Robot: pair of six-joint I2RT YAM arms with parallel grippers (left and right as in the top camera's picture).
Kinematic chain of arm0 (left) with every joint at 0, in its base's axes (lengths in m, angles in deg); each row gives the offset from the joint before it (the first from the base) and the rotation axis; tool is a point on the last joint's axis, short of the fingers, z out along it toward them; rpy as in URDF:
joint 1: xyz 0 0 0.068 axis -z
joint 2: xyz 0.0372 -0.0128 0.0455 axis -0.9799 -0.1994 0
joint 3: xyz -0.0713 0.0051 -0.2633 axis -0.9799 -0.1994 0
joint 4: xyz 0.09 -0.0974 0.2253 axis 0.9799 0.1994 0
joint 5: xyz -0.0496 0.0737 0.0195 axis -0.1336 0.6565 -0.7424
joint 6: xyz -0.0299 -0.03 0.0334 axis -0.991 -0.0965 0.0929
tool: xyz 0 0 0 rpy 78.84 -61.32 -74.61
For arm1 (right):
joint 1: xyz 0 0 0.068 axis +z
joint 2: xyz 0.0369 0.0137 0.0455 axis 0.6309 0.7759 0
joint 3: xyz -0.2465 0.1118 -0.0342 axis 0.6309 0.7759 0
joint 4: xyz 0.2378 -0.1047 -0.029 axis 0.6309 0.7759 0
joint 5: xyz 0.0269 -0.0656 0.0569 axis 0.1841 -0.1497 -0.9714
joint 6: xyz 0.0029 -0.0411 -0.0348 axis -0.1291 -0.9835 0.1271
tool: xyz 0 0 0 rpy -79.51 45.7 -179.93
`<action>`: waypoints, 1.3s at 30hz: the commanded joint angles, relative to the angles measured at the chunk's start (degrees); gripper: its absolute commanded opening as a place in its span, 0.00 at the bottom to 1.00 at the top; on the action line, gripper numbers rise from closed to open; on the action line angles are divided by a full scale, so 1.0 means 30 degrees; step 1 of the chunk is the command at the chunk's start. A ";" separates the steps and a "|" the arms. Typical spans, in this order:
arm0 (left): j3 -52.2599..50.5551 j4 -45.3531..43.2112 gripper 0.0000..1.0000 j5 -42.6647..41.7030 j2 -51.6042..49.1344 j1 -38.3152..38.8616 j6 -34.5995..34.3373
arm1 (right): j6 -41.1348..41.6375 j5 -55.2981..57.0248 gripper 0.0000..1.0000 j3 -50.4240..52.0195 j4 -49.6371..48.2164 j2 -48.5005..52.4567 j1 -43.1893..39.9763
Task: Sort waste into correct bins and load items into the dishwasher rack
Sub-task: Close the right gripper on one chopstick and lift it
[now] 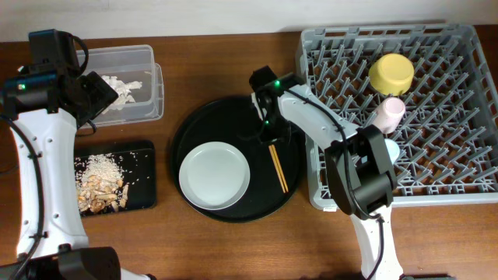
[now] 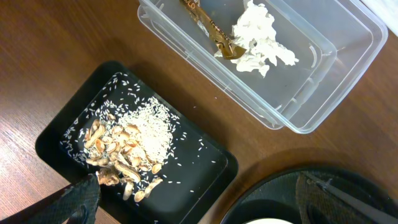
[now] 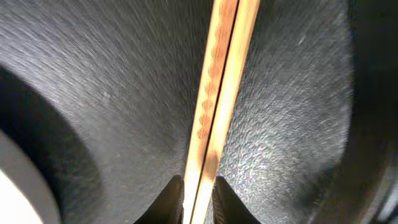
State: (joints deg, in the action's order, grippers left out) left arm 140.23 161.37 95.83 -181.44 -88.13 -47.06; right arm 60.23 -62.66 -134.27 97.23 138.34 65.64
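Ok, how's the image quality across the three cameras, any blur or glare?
Overhead: sharp and evenly lit, with soft shadows. Left wrist: crisp, with glints on the rim of the clear tub; its dark fingers at the bottom edge are blurred. Right wrist: extreme close-up, chopsticks slightly soft, speckled sheen on the round black tray, fingers out of focus.

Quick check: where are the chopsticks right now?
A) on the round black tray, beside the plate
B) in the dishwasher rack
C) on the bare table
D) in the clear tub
A: the chopsticks lie on the round black tray, just right of the plate, with the right gripper straddling one end.
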 commanded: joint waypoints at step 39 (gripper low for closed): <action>0.0153 -0.0022 0.99 0.0197 0.0240 -0.0095 -0.0109 | 0.0080 0.0240 0.22 0.0444 -0.0656 0.0248 -0.0204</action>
State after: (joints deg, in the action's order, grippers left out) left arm 140.23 161.37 95.83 -181.44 -88.13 -47.06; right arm 60.04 -62.59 -133.75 95.81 138.34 64.72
